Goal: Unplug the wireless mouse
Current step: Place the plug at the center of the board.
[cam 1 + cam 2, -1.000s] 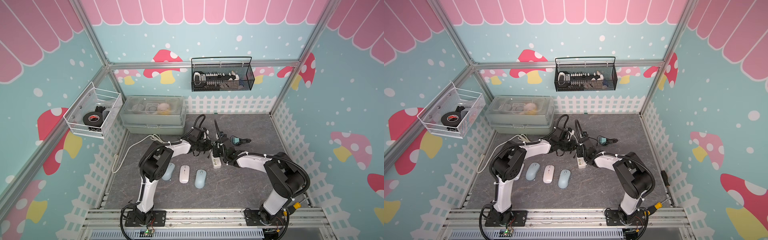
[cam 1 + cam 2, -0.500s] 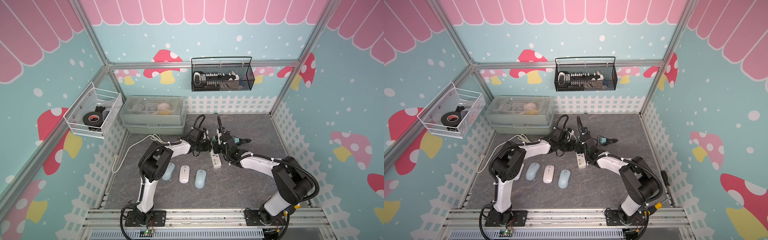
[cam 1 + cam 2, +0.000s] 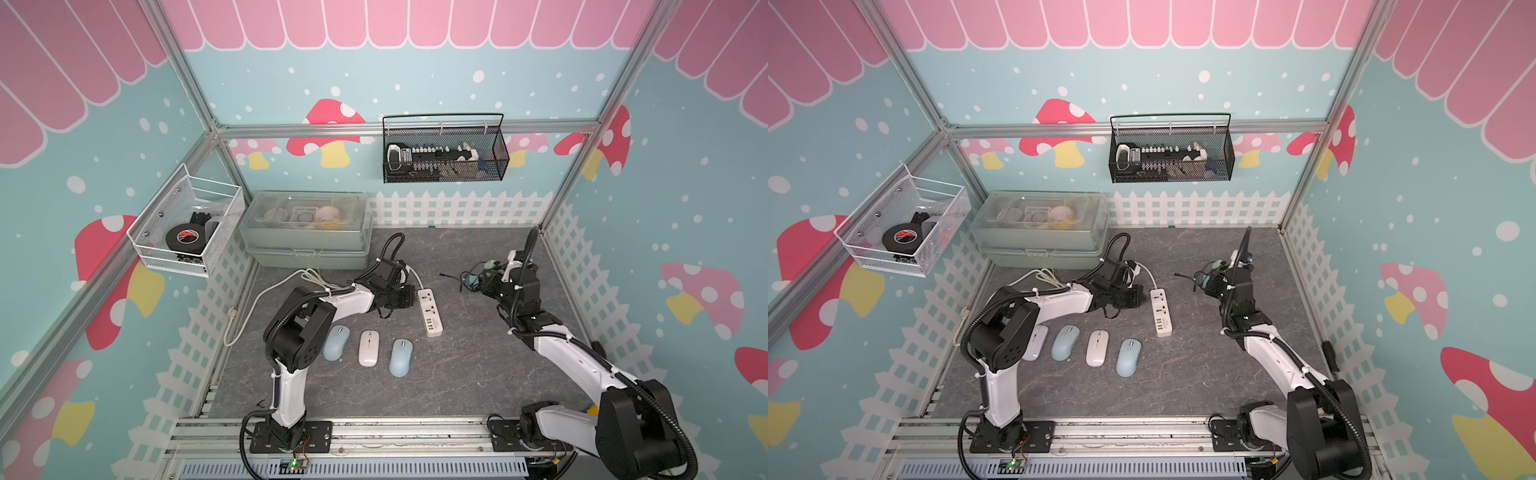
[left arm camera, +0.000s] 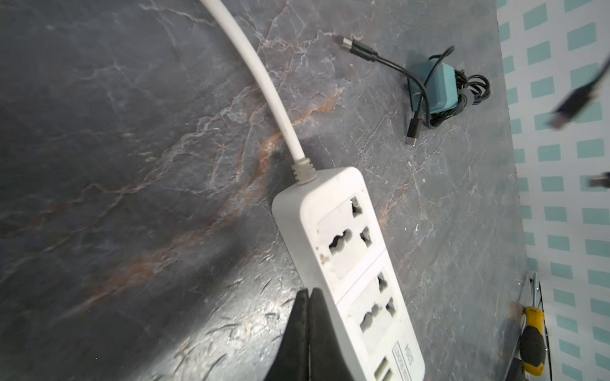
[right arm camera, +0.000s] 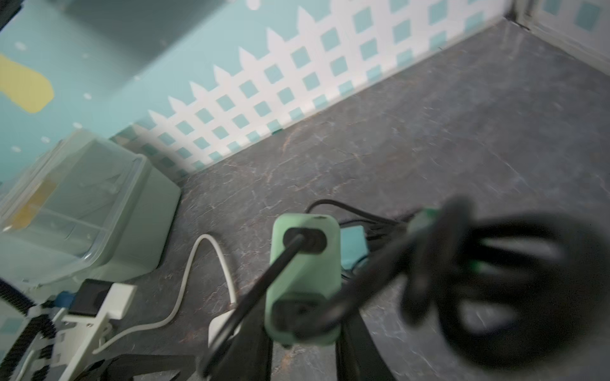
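At centre right in a top view, the right gripper (image 3: 487, 277) clamps the green charger (image 5: 305, 264), well right of the power strip (image 3: 430, 311); the left gripper (image 4: 308, 330), closed and empty, sits beside it.

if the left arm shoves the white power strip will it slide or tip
Probably slides rather than tips: the power strip lies flat and low. Its thick white cord looks stiffish, so it may swing the strip around that end.
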`<move>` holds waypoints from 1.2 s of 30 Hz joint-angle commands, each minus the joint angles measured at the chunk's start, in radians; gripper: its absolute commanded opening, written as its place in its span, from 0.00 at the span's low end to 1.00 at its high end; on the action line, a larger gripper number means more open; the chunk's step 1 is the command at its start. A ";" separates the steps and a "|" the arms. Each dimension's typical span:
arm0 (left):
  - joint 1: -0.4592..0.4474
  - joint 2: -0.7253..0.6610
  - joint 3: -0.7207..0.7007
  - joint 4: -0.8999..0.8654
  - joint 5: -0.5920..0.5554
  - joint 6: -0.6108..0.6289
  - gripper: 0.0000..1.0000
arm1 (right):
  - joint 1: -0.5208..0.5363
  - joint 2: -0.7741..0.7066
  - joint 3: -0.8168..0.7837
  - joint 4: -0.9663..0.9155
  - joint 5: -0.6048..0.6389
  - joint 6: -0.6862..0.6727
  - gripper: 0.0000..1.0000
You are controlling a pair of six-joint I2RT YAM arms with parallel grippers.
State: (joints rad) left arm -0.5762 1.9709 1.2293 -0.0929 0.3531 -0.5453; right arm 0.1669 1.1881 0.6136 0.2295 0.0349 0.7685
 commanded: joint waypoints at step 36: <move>0.026 -0.023 -0.035 0.004 -0.015 -0.001 0.00 | -0.086 0.148 -0.293 0.266 -0.336 0.325 0.32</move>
State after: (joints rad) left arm -0.5575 1.9488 1.1969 -0.0921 0.3481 -0.5430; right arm 0.0940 1.3689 0.3283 0.5457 -0.3069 1.1358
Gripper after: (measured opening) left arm 0.047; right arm 0.317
